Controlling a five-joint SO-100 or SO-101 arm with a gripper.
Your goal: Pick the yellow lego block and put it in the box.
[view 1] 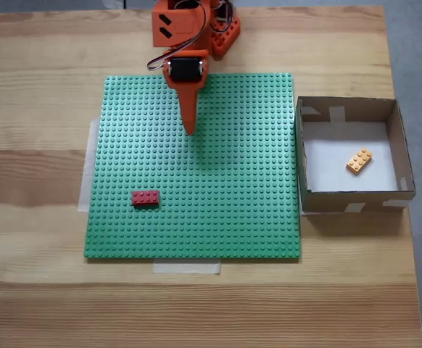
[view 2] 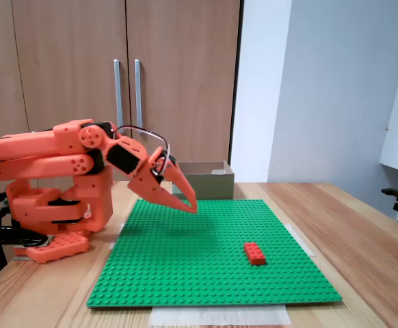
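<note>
Now yellow lego block [view 1: 359, 160] lies diagonal in box [view 1: 407, 163]; hand [view 1: 190, 129] closed, empty.

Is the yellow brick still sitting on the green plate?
No, the yellow lego block lies on the white bottom of the box, beside the green baseplate.

The yellow lego block [view 1: 360, 160] — a small yellow-orange studded brick — lies flat and slanted on the white floor of the box [view 1: 353, 198], a shallow brown cardboard box with pale tape patches, standing upright and open-topped.
</note>
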